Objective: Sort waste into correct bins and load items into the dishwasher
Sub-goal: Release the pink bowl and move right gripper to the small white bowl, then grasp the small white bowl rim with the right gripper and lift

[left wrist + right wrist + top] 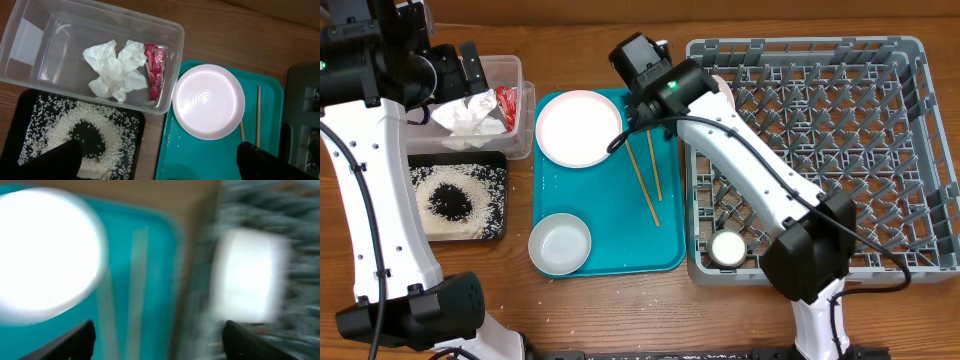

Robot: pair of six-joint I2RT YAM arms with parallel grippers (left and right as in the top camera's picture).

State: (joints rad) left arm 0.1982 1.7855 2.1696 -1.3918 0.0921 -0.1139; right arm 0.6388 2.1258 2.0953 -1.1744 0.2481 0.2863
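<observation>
The right gripper (159, 330) is hanging open, fingers spread with nothing between them, above the right edge of the teal tray (120, 240). Its view is smearing badly: the plate (45, 250) is showing as a white blob, the chopsticks (139, 270) as pale streaks, and a pale block on the rack (280, 205) is blurring beyond naming. The left gripper (157, 150) is gaping empty too, over the tub (30, 50) holding the crumpled napkin (115, 70) and red scrap (155, 70). Rice (60, 130) is lying in a ring in the black tray (17, 125).
</observation>
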